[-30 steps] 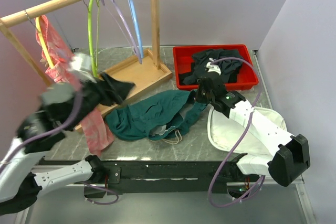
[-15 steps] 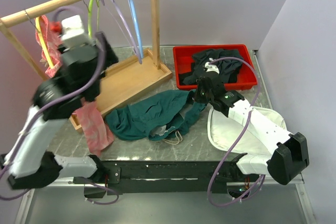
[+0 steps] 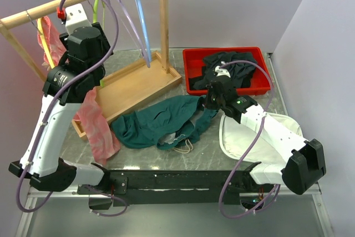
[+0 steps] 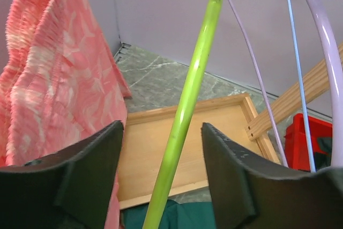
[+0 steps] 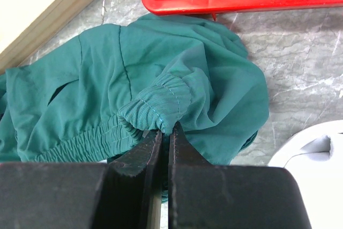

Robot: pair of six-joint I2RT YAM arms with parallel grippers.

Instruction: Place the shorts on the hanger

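**Shorts** (image 3: 158,123): dark teal, lying crumpled on the surface (image 3: 144,156) just in front of the wooden rack's (image 3: 163,20) base, none of it on the rack.

**Hanger** (image 4: 187,105): lime green, hooked on the rack's rail beside a pink garment (image 4: 59,63), with nothing on it.

**Right hand** (image 5: 165,132): fingers pinched together on a gathered elastic fold at the edge of the shorts; the cloth rests low on the surface.

**Left hand** (image 4: 161,148): raised to the rack, fingers apart with one on each side of the hanger's green arm. Contact is not evident.

**Step in hand:** securing both items, the garment gripped and the hanger about to be gripped.

**Next move, as judged:** close the left hand on the hanger arm to steady it, then lift the shorts toward the rack, opening the waistband enough to thread or drape it over the hanger. A thin pinch may slip.
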